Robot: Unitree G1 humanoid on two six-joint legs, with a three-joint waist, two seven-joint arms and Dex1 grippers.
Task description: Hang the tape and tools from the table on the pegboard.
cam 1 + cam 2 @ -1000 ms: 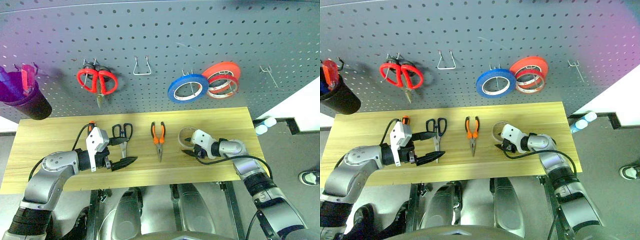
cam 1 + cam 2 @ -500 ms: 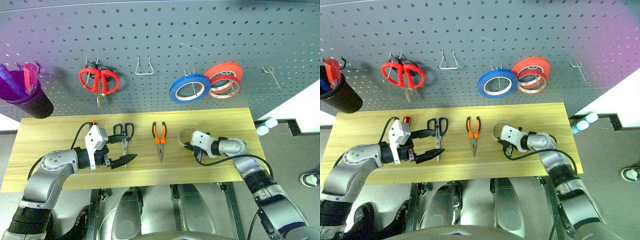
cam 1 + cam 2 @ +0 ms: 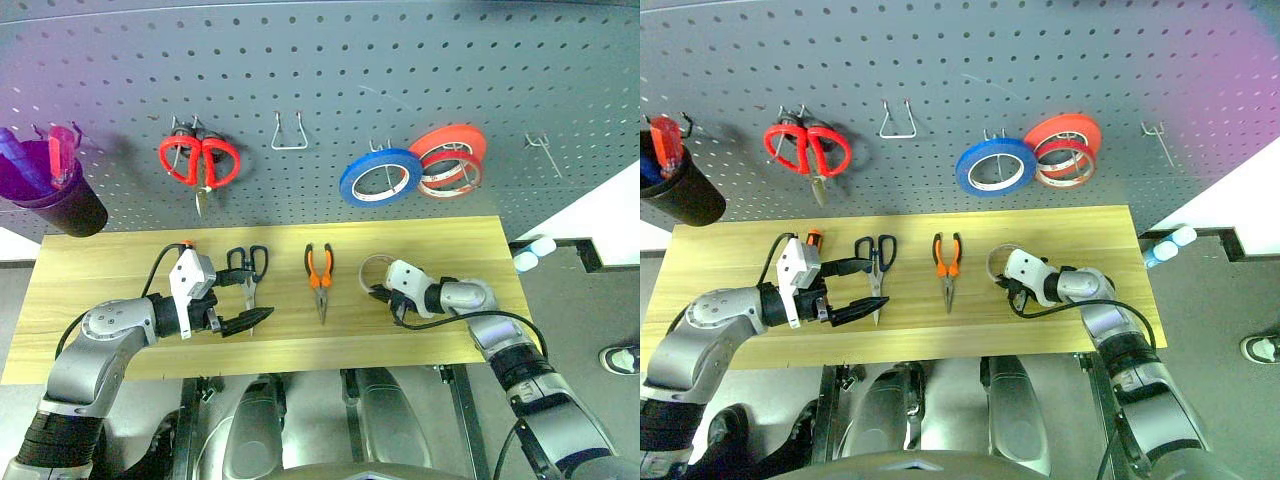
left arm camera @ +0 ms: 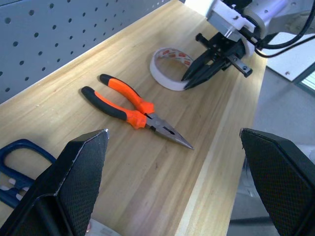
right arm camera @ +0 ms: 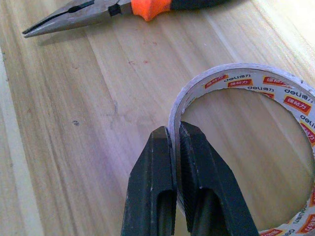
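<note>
Inside tape (image 5: 256, 98): "deli" on orange labels; right fingers (image 5: 170, 162) pinching wall

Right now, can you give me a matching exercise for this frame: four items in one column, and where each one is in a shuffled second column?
Items:
1. tape
2. pliers
3. blue tape roll
4. red-handled scissors

Places:
A. hanging on the pegboard, left of the empty wire hook
B. lying free on the table
C. wall pinched by the right end effector
D. hanging beside the red-orange rolls

Pairs: 1-C, 2-B, 3-D, 4-A
</note>
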